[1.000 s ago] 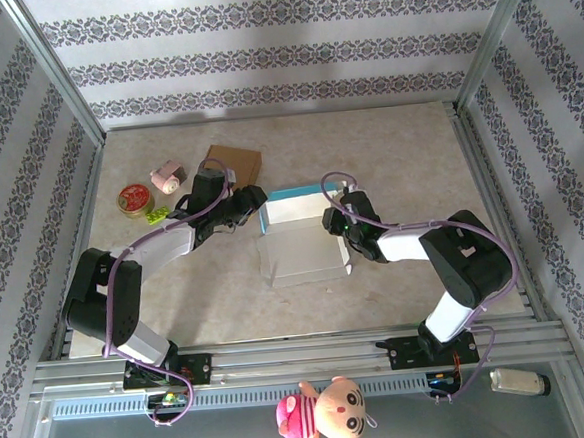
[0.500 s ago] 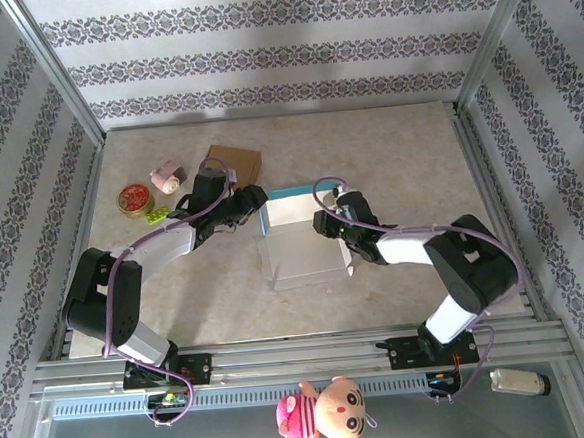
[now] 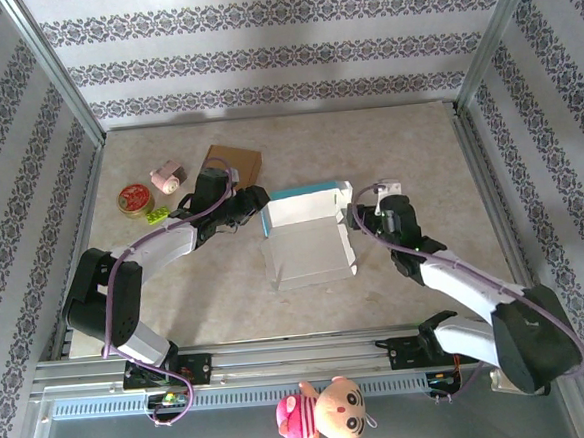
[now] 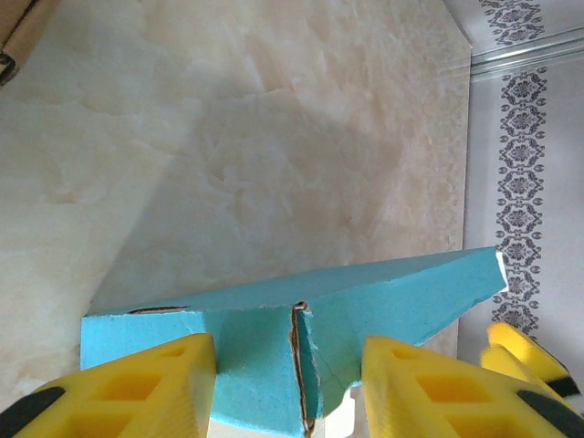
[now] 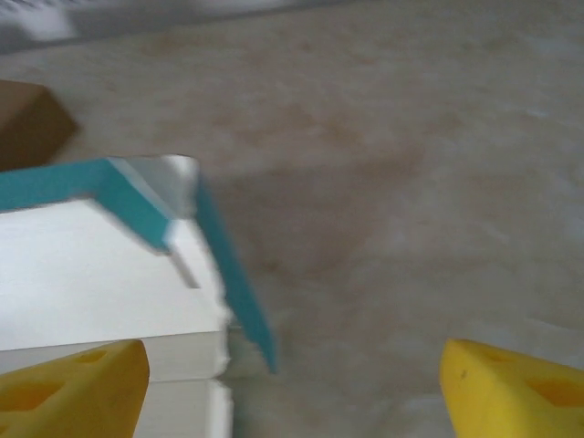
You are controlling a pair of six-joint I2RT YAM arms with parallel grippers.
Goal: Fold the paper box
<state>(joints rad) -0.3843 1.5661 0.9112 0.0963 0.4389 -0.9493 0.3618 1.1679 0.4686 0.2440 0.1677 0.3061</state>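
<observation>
The paper box (image 3: 304, 243) lies open near the middle of the surface (image 3: 408, 151), teal outside and white inside. The left end effector (image 3: 252, 202) pinches its teal wall at the far left corner. The right end effector (image 3: 360, 216) is spread wide, just beside the right wall.

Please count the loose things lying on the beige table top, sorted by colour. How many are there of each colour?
Teal and white: 1, half-folded paper box
Brown: 1, flat brown cardboard piece
Red: 1, round red tin
Pink: 1, small pink object
Green: 1, small green block
Total: 5
</observation>
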